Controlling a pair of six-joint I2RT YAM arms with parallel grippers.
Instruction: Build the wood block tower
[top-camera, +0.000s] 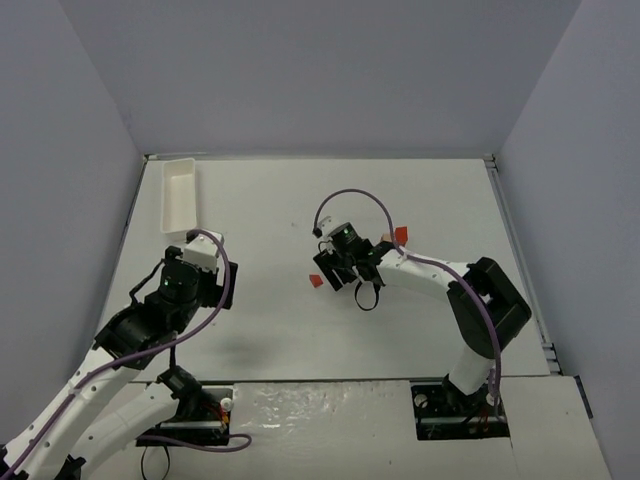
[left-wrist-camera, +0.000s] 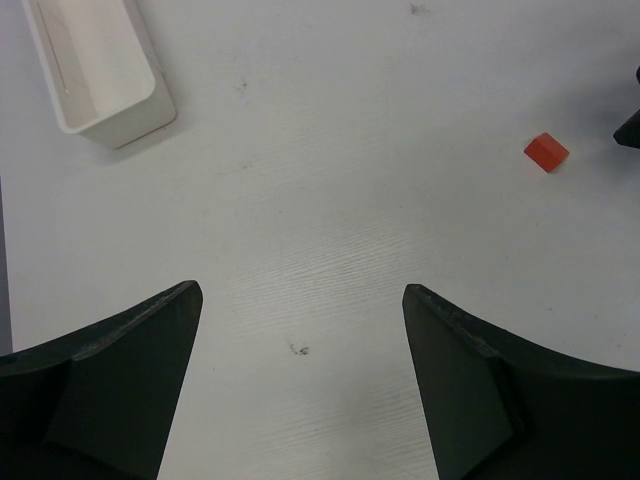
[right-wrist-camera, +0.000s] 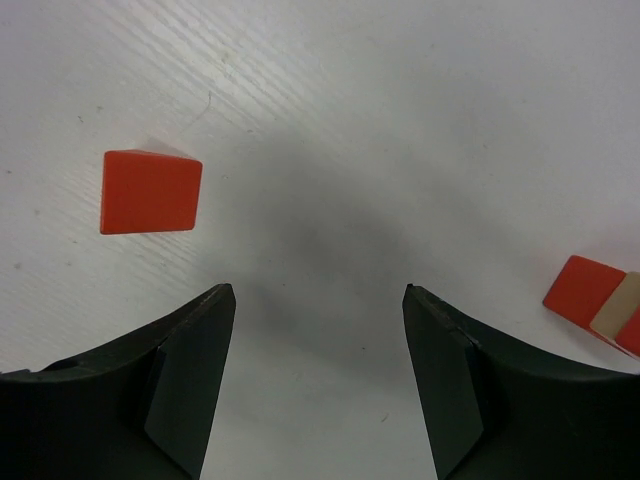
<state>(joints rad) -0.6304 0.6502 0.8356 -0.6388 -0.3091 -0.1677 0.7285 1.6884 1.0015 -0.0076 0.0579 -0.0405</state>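
Red block (right-wrist-camera: 150, 191), right tool (right-wrist-camera: 318, 292) parted, apparently empty

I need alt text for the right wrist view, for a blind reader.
The right gripper hangs open over the white table, with nothing between its jaws. A red block lies at upper left; red and tan pieces sit together at the right edge.

Open tabletop (right-wrist-camera: 330, 110) between cube (right-wrist-camera: 150, 192) and stack (right-wrist-camera: 585, 292)
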